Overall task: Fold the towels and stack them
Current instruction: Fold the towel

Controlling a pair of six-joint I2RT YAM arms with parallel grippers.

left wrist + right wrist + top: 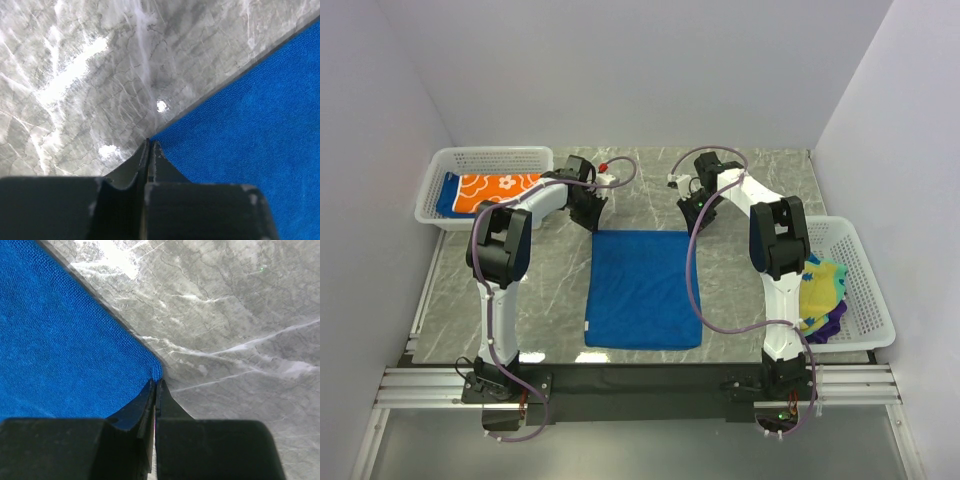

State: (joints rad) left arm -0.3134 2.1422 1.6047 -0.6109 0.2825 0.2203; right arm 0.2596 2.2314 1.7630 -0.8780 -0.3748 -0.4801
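A royal blue towel (pixel 642 290) lies spread flat in the middle of the table. My left gripper (pixel 592 222) is down at its far left corner, jaws pressed together with the corner of the blue towel (pixel 240 130) pinched at my left gripper's (pixel 151 141) tips. My right gripper (pixel 692 228) is at the far right corner, shut on the puckered corner of the blue towel (pixel 60 355), which bunches at my right gripper's (pixel 157 381) tips. An orange flowered towel (pixel 500 190) lies in the left basket. Yellow (pixel 825 285) and purple (pixel 825 328) towels lie heaped in the right basket.
The white mesh left basket (pixel 490 152) stands at the far left of the table. The white mesh right basket (pixel 865 285) stands along the right edge. The grey marble tabletop (pixel 550 290) runs between white walls on three sides.
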